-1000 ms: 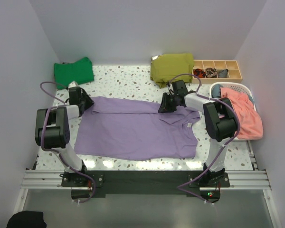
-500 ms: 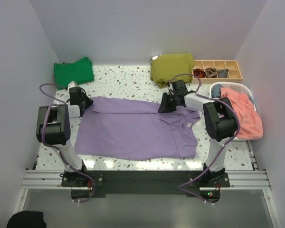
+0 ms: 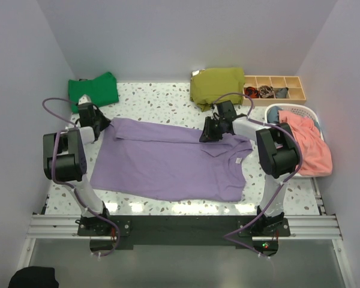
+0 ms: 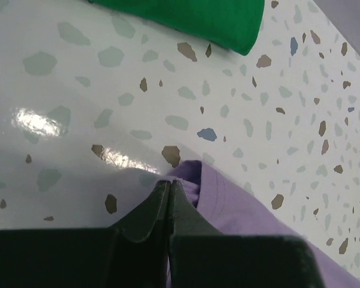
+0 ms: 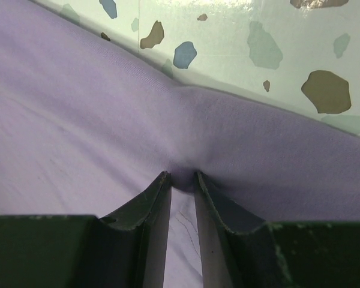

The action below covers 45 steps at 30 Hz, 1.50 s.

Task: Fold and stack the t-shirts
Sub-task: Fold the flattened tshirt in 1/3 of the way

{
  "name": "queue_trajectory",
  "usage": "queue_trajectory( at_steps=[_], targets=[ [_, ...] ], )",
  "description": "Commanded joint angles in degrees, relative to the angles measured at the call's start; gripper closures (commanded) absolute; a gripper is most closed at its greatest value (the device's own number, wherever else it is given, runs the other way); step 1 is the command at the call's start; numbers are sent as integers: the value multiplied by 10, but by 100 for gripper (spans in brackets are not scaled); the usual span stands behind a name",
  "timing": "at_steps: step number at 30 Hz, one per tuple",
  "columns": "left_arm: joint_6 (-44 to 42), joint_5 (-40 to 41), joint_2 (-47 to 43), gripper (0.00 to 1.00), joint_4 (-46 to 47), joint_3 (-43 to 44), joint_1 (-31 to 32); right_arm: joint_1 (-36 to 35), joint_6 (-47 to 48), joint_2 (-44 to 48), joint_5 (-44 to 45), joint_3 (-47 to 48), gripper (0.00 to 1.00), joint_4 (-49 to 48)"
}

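The lavender-purple t-shirt (image 3: 168, 159) lies spread across the table, its white neck label (image 3: 233, 161) at the right. My left gripper (image 3: 103, 126) is shut on the shirt's far left corner; in the left wrist view (image 4: 170, 183) the purple hem (image 4: 216, 198) sits pinched at the fingertips. My right gripper (image 3: 205, 137) is shut on a fold of the shirt's far edge; the right wrist view (image 5: 183, 180) shows purple cloth (image 5: 96, 120) bunched between the fingers. The green t-shirt (image 3: 93, 90) lies folded at the far left and also shows in the left wrist view (image 4: 198, 18).
An olive folded garment (image 3: 216, 84) lies at the back centre. A wooden divided tray (image 3: 275, 90) stands at the back right. A white basket (image 3: 297, 113) with coral-pink cloth (image 3: 306, 141) stands at the right. Walls close in on both sides.
My left gripper has moved back and to the left, pulling the shirt's left corner with it. The shirt lies stretched flatter. The right gripper has stayed put.
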<state>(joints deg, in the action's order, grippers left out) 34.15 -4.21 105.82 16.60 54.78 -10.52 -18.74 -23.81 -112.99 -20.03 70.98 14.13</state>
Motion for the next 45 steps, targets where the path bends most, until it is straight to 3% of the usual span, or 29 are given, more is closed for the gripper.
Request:
queue_trajectory(
  at_steps=[1,5,8,12,14,15,16,21,28,34,40,45],
  targets=[
    [-76,-29,-9,100,-51,59,-34,-1,23,-41,78,-9,73,44],
    [-114,-15,18,100,-132,116,-37,0,22,-49,90,-3,73,55],
    [-111,-12,27,99,-137,123,-46,0,24,-49,97,-3,73,59],
    [-109,-88,47,81,-119,131,-50,0,25,-43,82,-8,70,48],
    [-90,-110,52,63,-92,120,-50,0,25,-46,77,-6,66,46],
    [-85,-141,50,13,-73,111,-51,-1,26,-45,77,-4,66,47],
    [-78,-149,45,0,-58,96,-51,0,28,-44,76,-4,65,46],
    [-31,-187,4,0,16,35,-31,0,25,-29,59,-11,64,34],
    [-36,-107,-124,0,-34,-43,64,-1,26,32,74,-18,62,43],
    [-8,-49,-212,0,-63,-122,69,-2,31,58,83,-30,62,49],
    [6,-1,-230,0,-89,-144,69,-2,30,66,81,-42,62,44],
    [15,-37,-210,0,-65,-149,69,-1,32,70,83,-44,62,46]
  ],
)
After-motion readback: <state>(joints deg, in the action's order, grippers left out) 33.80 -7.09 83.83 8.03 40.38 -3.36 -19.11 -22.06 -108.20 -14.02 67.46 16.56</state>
